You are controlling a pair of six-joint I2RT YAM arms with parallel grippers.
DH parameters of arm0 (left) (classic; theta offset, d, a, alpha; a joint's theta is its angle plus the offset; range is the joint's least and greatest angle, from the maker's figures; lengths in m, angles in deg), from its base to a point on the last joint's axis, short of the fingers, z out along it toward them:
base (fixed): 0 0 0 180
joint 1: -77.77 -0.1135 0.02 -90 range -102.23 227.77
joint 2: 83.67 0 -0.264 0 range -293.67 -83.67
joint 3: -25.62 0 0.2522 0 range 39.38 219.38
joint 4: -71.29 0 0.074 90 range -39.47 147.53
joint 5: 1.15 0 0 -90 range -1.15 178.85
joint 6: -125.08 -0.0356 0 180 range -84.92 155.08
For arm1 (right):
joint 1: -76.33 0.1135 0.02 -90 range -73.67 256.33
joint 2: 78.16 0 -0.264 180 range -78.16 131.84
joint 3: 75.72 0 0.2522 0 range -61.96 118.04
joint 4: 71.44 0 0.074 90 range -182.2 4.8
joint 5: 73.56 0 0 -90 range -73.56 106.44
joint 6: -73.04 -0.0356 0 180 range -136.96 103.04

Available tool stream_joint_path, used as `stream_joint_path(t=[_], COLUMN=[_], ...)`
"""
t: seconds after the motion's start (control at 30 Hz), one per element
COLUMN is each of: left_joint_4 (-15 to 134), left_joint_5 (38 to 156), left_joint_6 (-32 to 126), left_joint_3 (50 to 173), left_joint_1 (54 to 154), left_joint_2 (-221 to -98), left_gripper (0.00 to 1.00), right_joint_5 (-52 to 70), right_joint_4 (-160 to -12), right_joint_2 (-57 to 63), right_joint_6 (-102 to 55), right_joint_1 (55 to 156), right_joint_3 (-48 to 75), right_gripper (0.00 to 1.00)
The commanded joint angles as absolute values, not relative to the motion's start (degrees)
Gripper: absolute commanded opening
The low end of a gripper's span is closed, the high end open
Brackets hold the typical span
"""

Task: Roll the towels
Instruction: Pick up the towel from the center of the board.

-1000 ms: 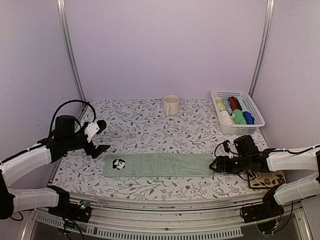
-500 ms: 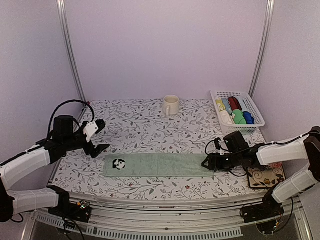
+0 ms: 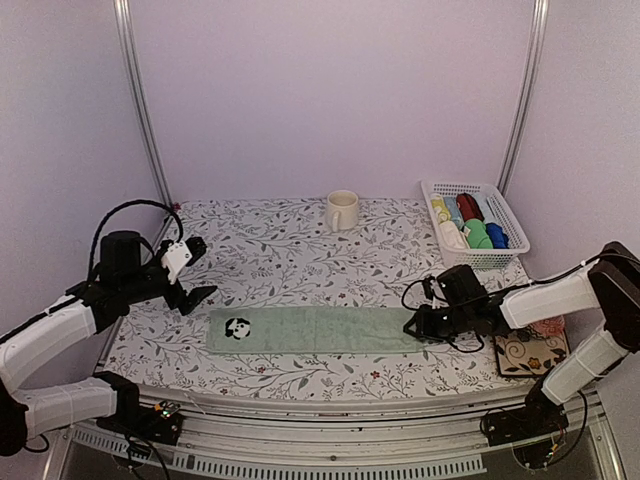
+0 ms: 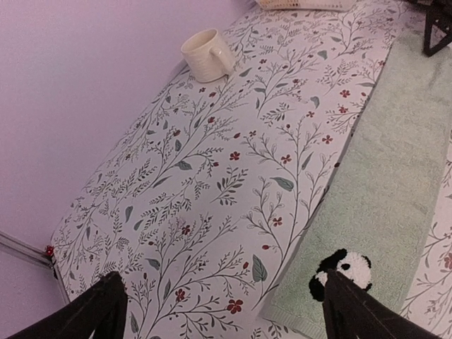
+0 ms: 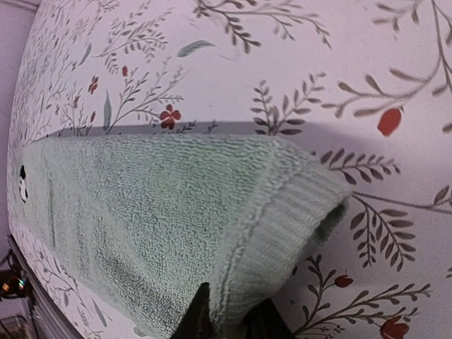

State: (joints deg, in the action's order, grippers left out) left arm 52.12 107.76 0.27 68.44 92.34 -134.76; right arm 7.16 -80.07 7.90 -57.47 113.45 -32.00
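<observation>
Along the near edge of the table (image 3: 290,250), the green towel (image 3: 320,330) is lying flat, its rolling apparently just beginning.
At the left, the left gripper (image 3: 198,270) is hanging spread wide and empty just beside the panda patch (image 3: 237,328), seemingly waiting to steady that end. The towel is lying stretched full length, a good lay for rolling end to end. At its right end the right gripper (image 3: 415,328) is pinching the hem and curling it over close to the table, probably to start the roll.
</observation>
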Motion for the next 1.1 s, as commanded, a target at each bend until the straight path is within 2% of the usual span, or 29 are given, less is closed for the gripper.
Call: stream_joint_path(t=[0.0, 0.07, 0.27, 0.4, 0.53, 0.73, 1.07], left_joint_4=[52.4, 52.4, 52.4, 52.3, 52.1, 51.9, 52.8], left_joint_5=[108.6, 108.5, 108.2, 108.2, 108.3, 107.9, 106.1], left_joint_6=[0.9, 1.0, 1.0, 1.0, 0.9, 1.0, 1.2], left_joint_3=[67.2, 67.2, 67.2, 67.2, 67.4, 67.6, 67.5], left_joint_1=[92.5, 92.5, 92.8, 92.8, 93.1, 93.3, 93.4], left_joint_2=[-134.1, -134.2, -134.4, -134.9, -135.5, -136.2, -138.1], left_gripper=[0.97, 0.97, 0.97, 0.97, 0.97, 0.97, 0.97], right_joint_5=[9.6, 11.8, 19.6, 21.2, 21.7, 16.0, 11.5], right_joint_4=[-85.2, -88.0, -103.1, -110.6, -114.3, -109.1, -101.0], right_joint_2=[10.4, 8.7, -2.1, -10.4, -12.7, -9.0, 11.6], right_joint_6=[-59.3, -58.9, -56.1, -53.9, -51.3, -49.0, -48.9], right_joint_1=[114.3, 114.2, 113.9, 111.3, 110.3, 112.3, 125.3], right_joint_3=[-32.9, -31.8, -26.0, -23.5, -22.0, -19.5, -3.7], right_gripper=[0.06, 0.02, 0.02, 0.02, 0.02, 0.02, 0.02])
